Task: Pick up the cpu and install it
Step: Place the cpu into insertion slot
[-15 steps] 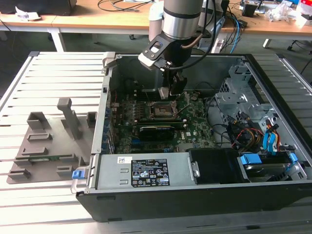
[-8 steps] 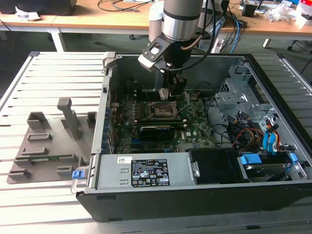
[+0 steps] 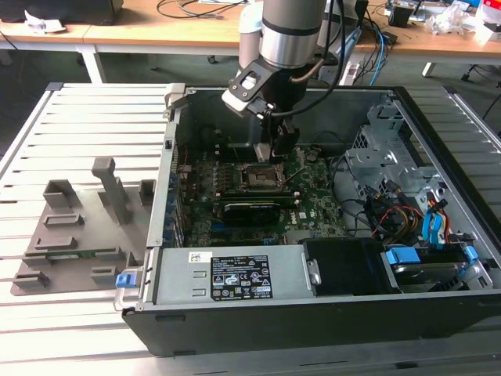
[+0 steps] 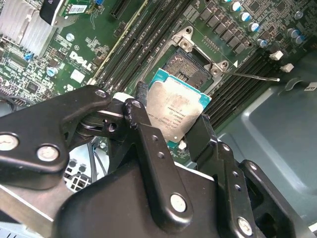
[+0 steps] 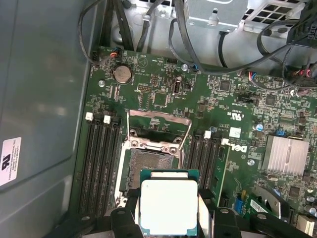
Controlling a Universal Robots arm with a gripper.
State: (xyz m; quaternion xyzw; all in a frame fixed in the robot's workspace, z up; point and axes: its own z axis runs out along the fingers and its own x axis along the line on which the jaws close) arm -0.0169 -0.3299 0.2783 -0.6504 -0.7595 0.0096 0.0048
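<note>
Clamping the cpu [image 5: 168, 206] flat by its edges, gripper [image 4: 171, 115] hangs near open socket [image 5: 148, 168], prob. for level seating.

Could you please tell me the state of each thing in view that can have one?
Silver-topped square cpu: gripped, not yet in socket.
Black gripper: jaws shut on cpu.
Black square motherboard socket: empty, metal frame raised.
Black computer case: side open.

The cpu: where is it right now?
In the second wrist view, the cpu is clamped in the hand, hovering close to the open socket.
</note>
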